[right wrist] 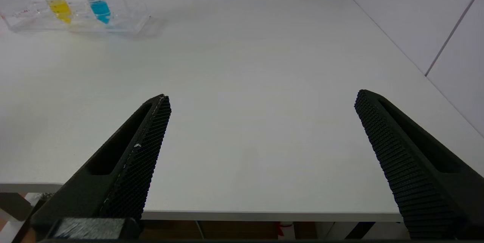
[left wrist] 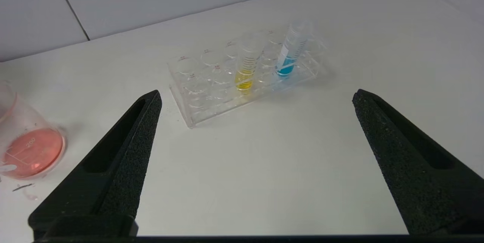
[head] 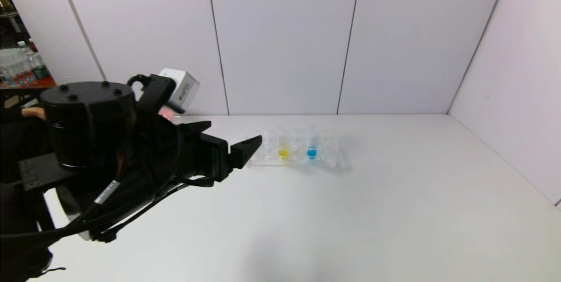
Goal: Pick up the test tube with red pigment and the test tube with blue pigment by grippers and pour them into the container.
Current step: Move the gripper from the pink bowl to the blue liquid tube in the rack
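The white worktop (head: 394, 212) is carrying everything, walled at the back and on the right, which is keeping the things within reach of both arms. The left gripper (left wrist: 257, 99) is hanging above the worktop's left part, pointing towards the rack, its jaws spread as wide as they go and holding nothing; my guess is that it is lining up for a tube. The right gripper (right wrist: 261, 99) is sitting low by the near edge of the worktop, well apart from the rack, jaws likewise wide apart and empty, so it is probably waiting its turn.

The clear rack (left wrist: 196, 110) is standing near the back wall, holding its tubes upright so the liquid is staying at their tips and the tops are sticking up free for grasping. The beaker (left wrist: 32, 148) is standing on the worktop to the rack's left, hidden behind the arm in the head view; it is already holding orange-red liquid, so the red pouring is looking done, and no red tube is showing anywhere.

The blue tube (left wrist: 291, 50) is standing in the rack towards its right end, untouched, and is most likely the next one to go. The yellow tube (left wrist: 246, 70) is standing a couple of holes to its left, not part of the job.
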